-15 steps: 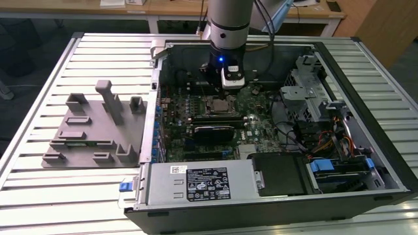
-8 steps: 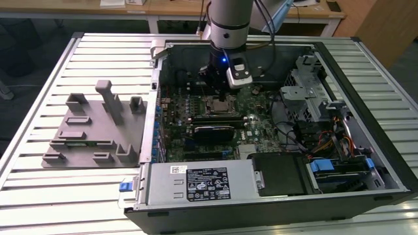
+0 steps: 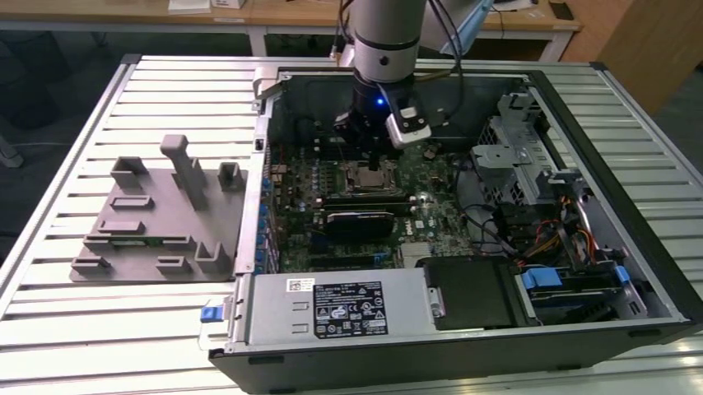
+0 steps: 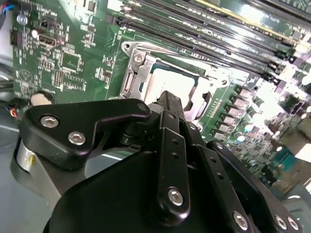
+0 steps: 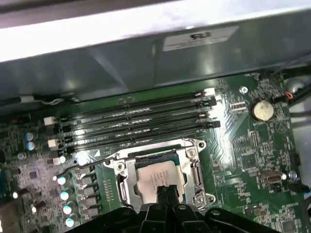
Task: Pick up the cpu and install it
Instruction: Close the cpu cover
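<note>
First wrist view: cpu (image 5: pixel 156 175) lies flat inside socket frame (image 5: pixel 197 171), silver top up. Pale border shows on far sides; near edge hidden behind claw tips.
Second wrist view: same cpu (image 4: pixel 177 82) sits within socket frame (image 4: pixel 132 73), looks level w/ it, no corner seen riding up.
Claw (image 5: pixel 166 191): tips together, no gap seen btw them, nothing held. Poised right over near edge of cpu; touching or just above, can't tell.
Claw, ext view (image 3: pixel 363 130): hangs down inside the open case, directly over socket frame (image 3: pixel 368 178).
Task status (judgement): cpu looks placed in socket, not in the claw's grip.
Handling (judgement): light, stiff, thin. Metal lid smooth, prob slippery. Underside contacts + socket pins fragile, so no dragging, no tilting, no pressing on one corner.
Grip spot (judgement): two opposite edges at the pale border, kept level; top face gives nothing to pinch.
Around socket: memory slots (image 5: pixel 131 121) just beside frame on far side; coin cell (image 5: pixel 262 110) well apart. All on green mobo (image 5: pixel 238 145).
Further out: pc case (image 3: pixel 659 271) lies open on slatted surface (image 3: pixel 176 90). Grey fixture (image 3: pixel 154 222) sits beside case on the exterior view's left, well apart from claw.
</note>
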Controlling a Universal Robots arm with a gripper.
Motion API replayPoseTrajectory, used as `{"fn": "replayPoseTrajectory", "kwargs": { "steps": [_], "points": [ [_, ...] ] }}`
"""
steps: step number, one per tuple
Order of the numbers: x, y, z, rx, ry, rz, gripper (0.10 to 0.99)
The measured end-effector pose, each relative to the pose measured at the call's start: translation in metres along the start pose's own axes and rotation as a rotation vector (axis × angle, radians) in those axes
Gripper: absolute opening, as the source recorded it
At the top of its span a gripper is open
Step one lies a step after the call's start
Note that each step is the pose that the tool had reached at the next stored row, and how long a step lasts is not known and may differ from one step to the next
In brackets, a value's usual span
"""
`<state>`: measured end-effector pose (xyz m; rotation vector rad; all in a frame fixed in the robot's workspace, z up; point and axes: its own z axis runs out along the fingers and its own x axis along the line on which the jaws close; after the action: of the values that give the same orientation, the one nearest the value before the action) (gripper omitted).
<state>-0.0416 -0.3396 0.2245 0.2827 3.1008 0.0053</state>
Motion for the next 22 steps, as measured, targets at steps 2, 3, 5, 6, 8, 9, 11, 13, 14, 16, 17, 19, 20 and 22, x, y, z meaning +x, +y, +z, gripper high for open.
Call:
{"fn": "replayPoseTrajectory", "kwargs": {
  "steps": [2,3,5,6,8,9,11,13,14,16,17,19,20,22],
  "points": [
    [0.0,0.0,0.0001,-0.001,0.0002,-0.029,0.106],
    [0.002,-0.0004,0.0009,-0.003,0.0005,-0.082,0.106],
    [0.0039,-0.0007,0.0013,-0.003,0.0006,-0.087,0.106],
    [0.0083,-0.0015,0.002,-0.004,0.0007,-0.094,0.106],
    [0.0097,-0.002,0.0036,-0.004,0.0008,-0.098,0.106],
    [0.0111,-0.0024,0.0053,-0.004,0.0008,-0.103,0.106],
    [0.0125,-0.0027,0.0068,-0.004,0.0009,-0.107,0.106],
    [0.0141,-0.0031,0.0075,-0.004,0.0009,-0.11,0.106],
    [0.0153,-0.0033,0.0079,-0.004,0.0009,-0.11,0.106],
    [0.0181,-0.0037,0.0087,-0.004,0.0009,-0.11,0.106],
    [0.0197,-0.004,0.0091,-0.004,0.0008,-0.111,0.106],
    [0.0232,-0.0046,0.0105,-0.005,0.0008,-0.112,0.106],
    [0.0246,-0.0049,0.0115,-0.005,0.0007,-0.113,0.106],
    [0.0285,-0.0056,0.0144,-0.005,0.0009,-0.115,0.106]
  ]
}}
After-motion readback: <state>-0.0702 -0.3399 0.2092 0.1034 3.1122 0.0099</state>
